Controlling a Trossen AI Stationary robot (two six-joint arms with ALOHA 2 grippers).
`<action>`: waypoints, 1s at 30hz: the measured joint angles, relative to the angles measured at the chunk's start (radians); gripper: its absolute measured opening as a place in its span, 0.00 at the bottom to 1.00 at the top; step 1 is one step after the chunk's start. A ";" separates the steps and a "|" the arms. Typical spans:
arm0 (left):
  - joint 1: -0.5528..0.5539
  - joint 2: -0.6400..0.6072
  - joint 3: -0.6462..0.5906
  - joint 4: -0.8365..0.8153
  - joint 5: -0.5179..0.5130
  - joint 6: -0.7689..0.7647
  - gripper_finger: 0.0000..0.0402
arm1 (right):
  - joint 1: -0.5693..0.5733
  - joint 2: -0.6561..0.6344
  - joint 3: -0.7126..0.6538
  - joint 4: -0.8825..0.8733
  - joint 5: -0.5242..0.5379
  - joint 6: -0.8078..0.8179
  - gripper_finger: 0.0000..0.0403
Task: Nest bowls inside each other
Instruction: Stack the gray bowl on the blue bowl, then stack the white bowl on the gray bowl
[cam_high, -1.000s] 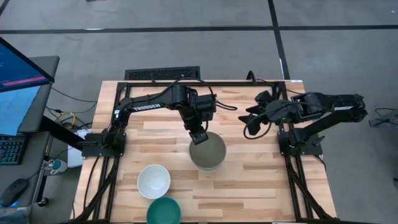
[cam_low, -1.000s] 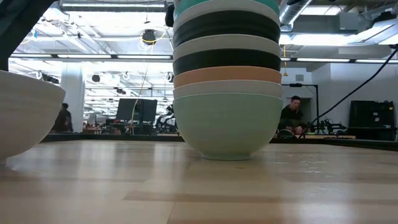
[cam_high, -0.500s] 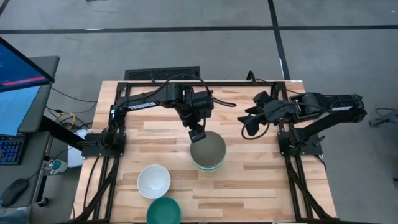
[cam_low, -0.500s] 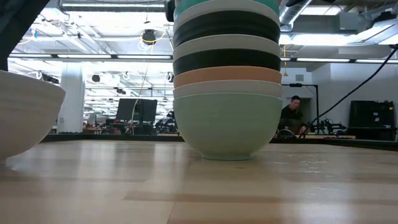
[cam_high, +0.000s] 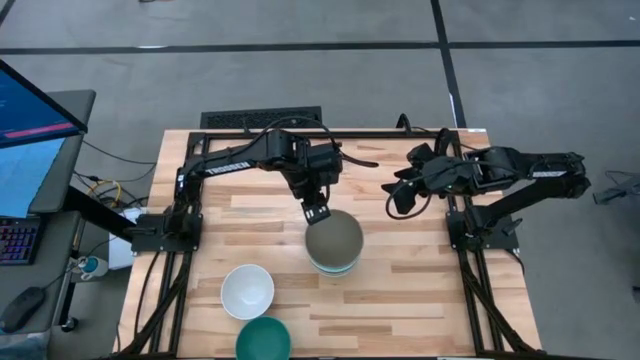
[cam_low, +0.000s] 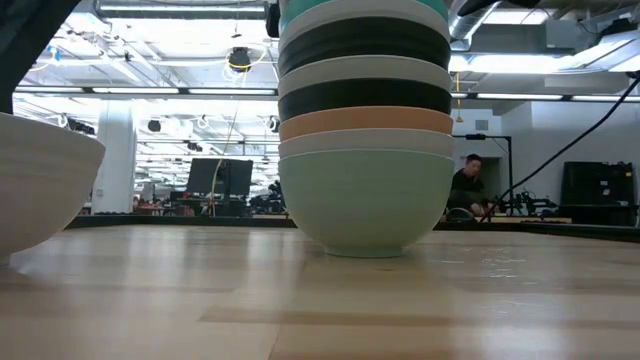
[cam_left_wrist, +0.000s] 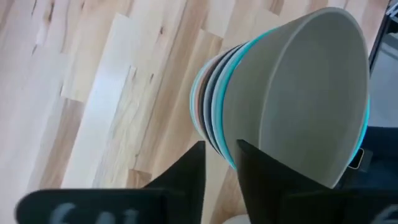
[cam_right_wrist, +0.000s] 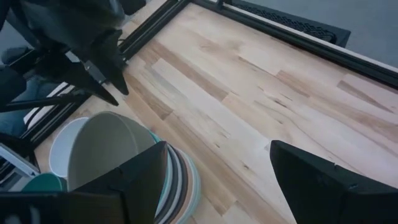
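Observation:
A stack of nested bowls (cam_high: 333, 243) stands at the table's middle, with a grey-taupe bowl (cam_left_wrist: 298, 93) on top. In the low view the stack (cam_low: 365, 130) rests on its mint green bottom bowl, with white, orange, black and turquoise ones above. A single white bowl (cam_high: 247, 291) and a dark teal bowl (cam_high: 263, 340) sit upright toward the near edge. My left gripper (cam_high: 316, 213) hovers just off the stack's far rim; its fingers (cam_left_wrist: 221, 168) are open by a narrow gap and hold nothing. My right gripper (cam_high: 400, 195) waits wide open, to the stack's right and nearer the far edge.
Bare wood lies to the right of the stack and along the near right. The black frame rails (cam_high: 330, 132) run along the far edge and both sides of the table. A monitor (cam_high: 30, 130) stands off the table's left. People show in the room behind (cam_low: 470, 185).
My left gripper has drawn back from the top bowl's far rim toward the table's far edge and now stands clear of it. The top bowl has shifted slightly toward the far edge, baring the turquoise rim under it; the bowls below have kept still.

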 joint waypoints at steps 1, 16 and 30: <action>0.000 0.003 0.000 0.002 0.002 0.000 0.18 | 0.000 0.000 0.000 0.000 0.000 0.000 0.76; -0.002 0.008 0.000 0.063 -0.072 0.038 0.13 | 0.007 0.054 0.001 0.072 -0.116 -0.014 0.76; -0.011 0.001 -0.001 -0.048 -0.144 0.034 0.13 | -0.040 0.261 0.000 0.221 -0.340 -0.040 0.76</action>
